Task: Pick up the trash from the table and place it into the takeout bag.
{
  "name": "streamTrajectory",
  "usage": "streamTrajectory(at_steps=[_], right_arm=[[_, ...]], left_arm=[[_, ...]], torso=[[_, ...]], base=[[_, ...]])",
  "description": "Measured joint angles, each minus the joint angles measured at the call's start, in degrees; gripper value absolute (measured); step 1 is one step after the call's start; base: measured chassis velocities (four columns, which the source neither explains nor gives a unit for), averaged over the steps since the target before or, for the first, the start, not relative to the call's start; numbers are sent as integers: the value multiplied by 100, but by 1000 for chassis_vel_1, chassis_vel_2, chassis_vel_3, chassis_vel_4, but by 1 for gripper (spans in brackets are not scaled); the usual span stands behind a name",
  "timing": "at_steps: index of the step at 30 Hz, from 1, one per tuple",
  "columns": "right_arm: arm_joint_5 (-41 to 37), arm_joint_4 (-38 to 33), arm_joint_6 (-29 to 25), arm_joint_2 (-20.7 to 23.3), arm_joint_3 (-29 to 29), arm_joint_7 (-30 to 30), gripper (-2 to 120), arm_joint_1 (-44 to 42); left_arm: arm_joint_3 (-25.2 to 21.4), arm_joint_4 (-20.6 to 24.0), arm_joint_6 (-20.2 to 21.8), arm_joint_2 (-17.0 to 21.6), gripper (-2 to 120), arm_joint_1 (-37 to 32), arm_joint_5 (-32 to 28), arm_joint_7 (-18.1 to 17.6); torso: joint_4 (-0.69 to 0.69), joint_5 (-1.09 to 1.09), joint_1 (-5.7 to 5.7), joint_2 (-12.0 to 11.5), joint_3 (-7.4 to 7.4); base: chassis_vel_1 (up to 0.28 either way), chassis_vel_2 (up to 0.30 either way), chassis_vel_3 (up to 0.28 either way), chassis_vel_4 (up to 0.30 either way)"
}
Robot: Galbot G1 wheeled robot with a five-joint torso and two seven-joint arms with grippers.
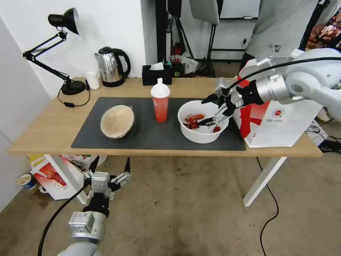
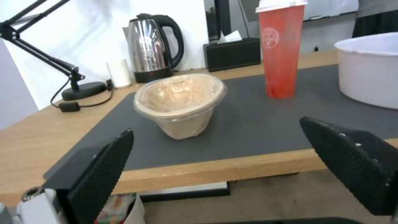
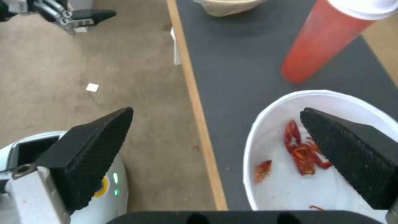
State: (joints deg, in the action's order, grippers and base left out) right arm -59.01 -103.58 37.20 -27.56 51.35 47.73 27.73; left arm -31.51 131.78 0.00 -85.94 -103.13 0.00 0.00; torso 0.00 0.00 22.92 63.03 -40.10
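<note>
On the table (image 1: pixel 46 131), the dark mat (image 1: pixel 152 137) carries the trash: a beige pulp bowl (image 1: pixel 117 121) (image 2: pixel 180 104) at the left, a red cup with a white lid (image 1: pixel 160 105) (image 2: pixel 281 53) (image 3: pixel 323 43) in the middle, and a white bowl with red shell scraps (image 1: pixel 199 137) (image 3: pixel 282 186) at the right. My right gripper (image 1: pixel 203 112) (image 3: pixel 216 112) hangs open over the white bowl, one finger above its inside, holding nothing. The takeout bag (image 1: pixel 284 124) stands at the right end behind that arm. My left gripper (image 1: pixel 111 165) (image 2: pixel 216 127) waits open below the table's front edge, facing the beige bowl.
A steel kettle (image 1: pixel 112 65), a black tissue box (image 1: pixel 156 74), a small white cylinder (image 1: pixel 93 80) and a black desk lamp (image 1: pixel 67 85) line the table's back. A small red-and-white bag (image 1: pixel 53 176) sits on the floor under the left end. A white table leg (image 1: pixel 263 181) slants at the right.
</note>
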Motion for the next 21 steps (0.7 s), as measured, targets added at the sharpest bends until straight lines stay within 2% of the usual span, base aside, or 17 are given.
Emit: streamTrajectory(at_steps=[11,21], right_arm=[[469,321,8,-141,329,561,100,132],[703,532,-4,-222,407,755,100,79]], left_arm=[[0,0,0,0,100,0,0,0],[0,0,0,0,100,0,0,0]], torso=[[0,0,0,0,0],[0,0,0,0,0]], base=[[0,0,0,0],[0,0,0,0]])
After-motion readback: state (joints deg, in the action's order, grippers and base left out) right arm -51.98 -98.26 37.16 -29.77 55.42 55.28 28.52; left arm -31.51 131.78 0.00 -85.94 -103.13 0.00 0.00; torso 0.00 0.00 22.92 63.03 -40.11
